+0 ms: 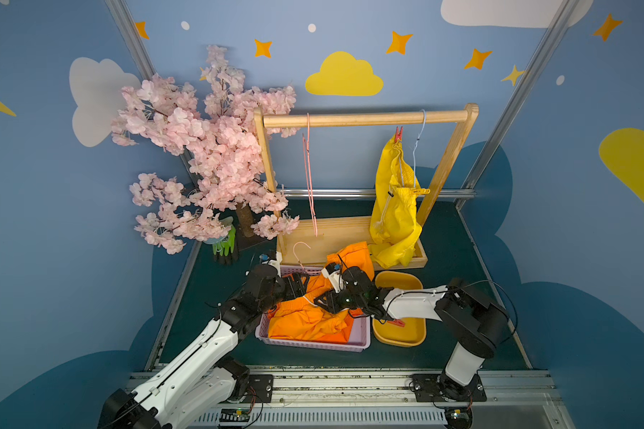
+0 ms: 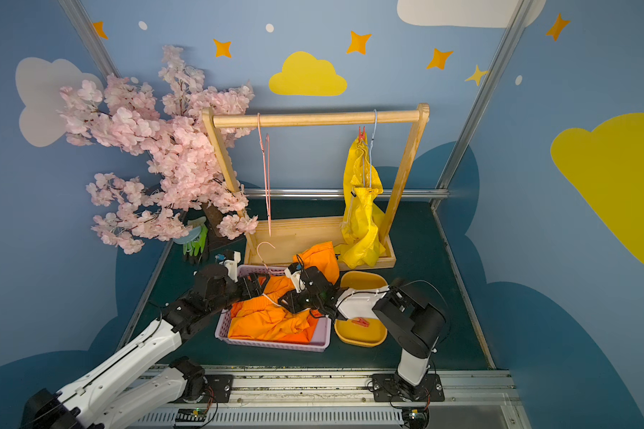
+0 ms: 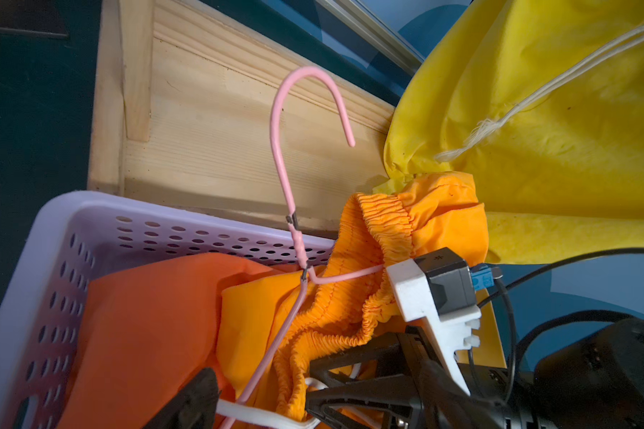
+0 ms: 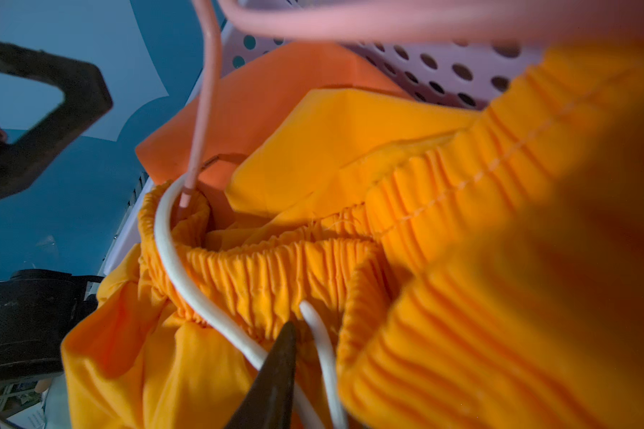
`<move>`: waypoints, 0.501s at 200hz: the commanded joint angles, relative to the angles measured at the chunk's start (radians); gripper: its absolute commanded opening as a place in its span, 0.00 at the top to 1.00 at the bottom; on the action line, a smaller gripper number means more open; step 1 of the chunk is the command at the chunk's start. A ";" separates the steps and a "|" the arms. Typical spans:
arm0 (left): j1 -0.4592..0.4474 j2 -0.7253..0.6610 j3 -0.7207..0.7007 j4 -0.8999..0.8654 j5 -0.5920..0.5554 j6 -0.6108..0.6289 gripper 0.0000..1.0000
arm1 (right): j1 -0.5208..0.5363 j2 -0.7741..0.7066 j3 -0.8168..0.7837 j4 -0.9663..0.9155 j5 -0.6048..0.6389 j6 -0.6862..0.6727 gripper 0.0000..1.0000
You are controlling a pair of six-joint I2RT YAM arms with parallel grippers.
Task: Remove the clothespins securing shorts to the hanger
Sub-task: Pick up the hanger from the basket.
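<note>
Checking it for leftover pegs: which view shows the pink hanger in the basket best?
Left wrist view: the pink hanger shows hook, neck and shoulder wires sharply, no peg visible. In both top views only its small hook shows; the right wrist view gives blurred wire.

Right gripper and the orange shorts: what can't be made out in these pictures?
- Right gripper grip: right wrist view shows one finger by the drawstring; blurred orange shorts hide the other.
- Pink hanger: its ends are covered or cut off in every view, so any clothespin there is hidden.
- Yellow tray: the right arm covers part of it in both top views.
</note>
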 commanded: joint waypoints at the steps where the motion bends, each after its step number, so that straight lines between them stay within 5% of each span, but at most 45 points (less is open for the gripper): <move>1: 0.008 0.048 0.040 0.020 0.001 -0.001 0.15 | -0.001 0.039 -0.032 -0.077 -0.007 0.016 0.69; 61: 0.010 0.223 0.072 0.138 -0.007 -0.031 0.20 | -0.003 0.021 -0.060 -0.062 -0.001 0.016 0.69; 100: 0.011 0.272 0.035 0.328 -0.082 -0.051 0.39 | 0.002 0.006 -0.074 -0.044 0.001 0.010 0.68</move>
